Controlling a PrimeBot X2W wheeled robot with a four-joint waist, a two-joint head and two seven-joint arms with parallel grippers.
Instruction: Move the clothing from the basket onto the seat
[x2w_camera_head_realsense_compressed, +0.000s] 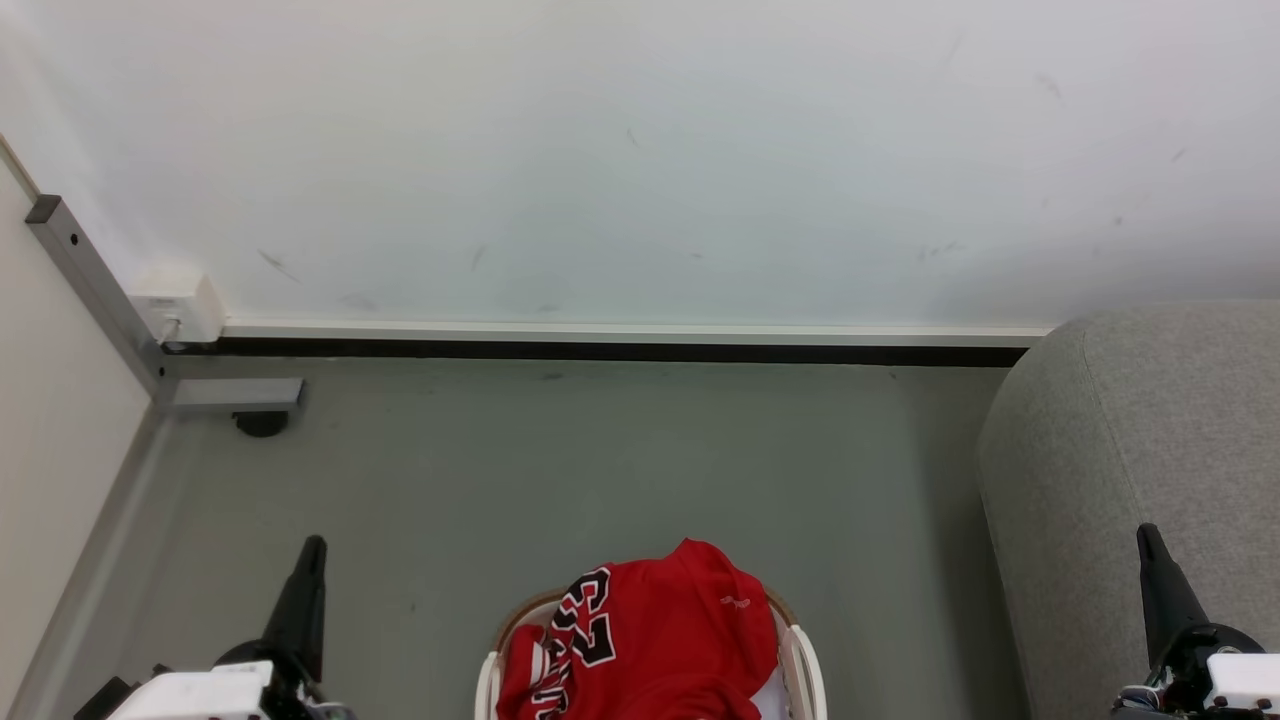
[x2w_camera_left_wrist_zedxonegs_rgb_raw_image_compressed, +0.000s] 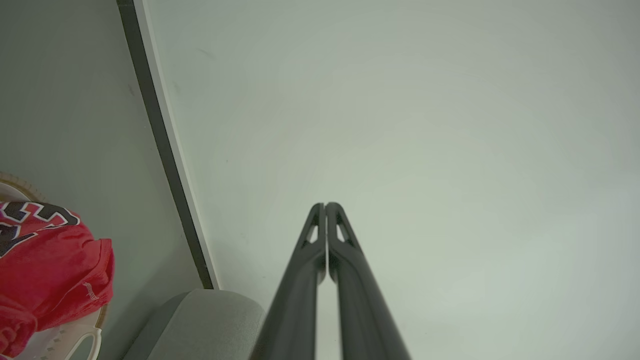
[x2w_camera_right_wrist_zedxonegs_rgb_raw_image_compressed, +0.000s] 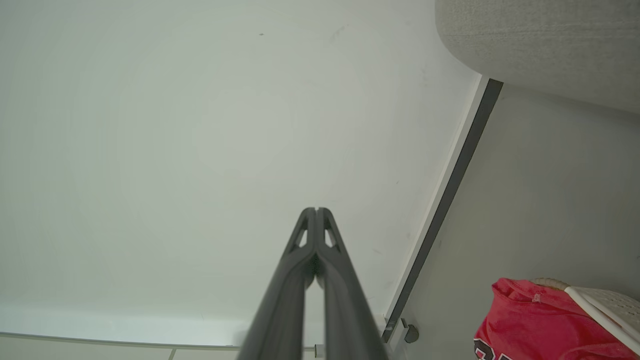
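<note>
The red jersey (x2w_camera_head_realsense_compressed: 645, 635) with black-and-white numerals is heaped in the cream basket (x2w_camera_head_realsense_compressed: 805, 670) at the bottom centre of the head view, spilling over its far rim. The jersey (x2w_camera_left_wrist_zedxonegs_rgb_raw_image_compressed: 47, 265) also lies at the left edge of the left wrist view and the jersey (x2w_camera_right_wrist_zedxonegs_rgb_raw_image_compressed: 530, 325) at the lower right of the right wrist view. The grey seat (x2w_camera_head_realsense_compressed: 1140, 450) stands to the right of the basket. My left gripper (x2w_camera_head_realsense_compressed: 312, 548) rests at the lower left, fingers pressed together and empty. My right gripper (x2w_camera_head_realsense_compressed: 1146, 535) rests at the lower right in front of the seat, also shut and empty.
A white wall with a dark baseboard (x2w_camera_head_realsense_compressed: 600, 350) runs across behind the grey floor. A grey metal post with a foot (x2w_camera_head_realsense_compressed: 235, 395) and a white box (x2w_camera_head_realsense_compressed: 180, 305) stand at the left corner beside a pale panel.
</note>
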